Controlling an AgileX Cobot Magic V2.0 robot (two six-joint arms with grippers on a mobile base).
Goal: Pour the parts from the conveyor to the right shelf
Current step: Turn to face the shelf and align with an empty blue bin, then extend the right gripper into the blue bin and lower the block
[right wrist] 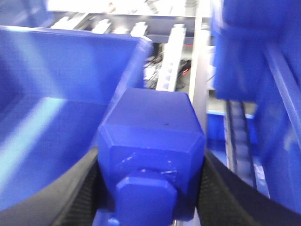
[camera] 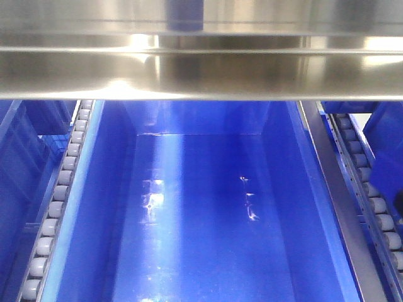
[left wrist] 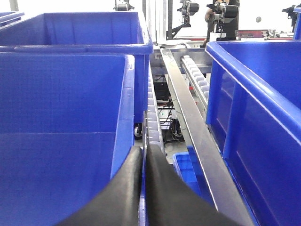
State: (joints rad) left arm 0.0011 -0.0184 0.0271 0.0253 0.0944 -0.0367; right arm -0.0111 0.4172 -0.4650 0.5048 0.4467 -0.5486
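Clenched flat-sided in the right gripper (right wrist: 150, 188), the rigid, light-looking, slick bright-blue bevelled plastic block (right wrist: 153, 141) hangs with the glossy deep-blue plastic bin (right wrist: 51, 113) at nine o'clock; the left gripper (left wrist: 143, 188) is closed empty.

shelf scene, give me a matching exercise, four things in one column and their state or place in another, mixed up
Things:
1. blue block
2. left gripper
3. centre bin
4. white rollers

States or places:
A. closed, nothing between the fingers
B. empty, glossy floor showing
C. clamped between the right gripper's black fingers
D. in a row beside the bin's left wall

Pairs: 1-C, 2-A, 3-B, 4-D
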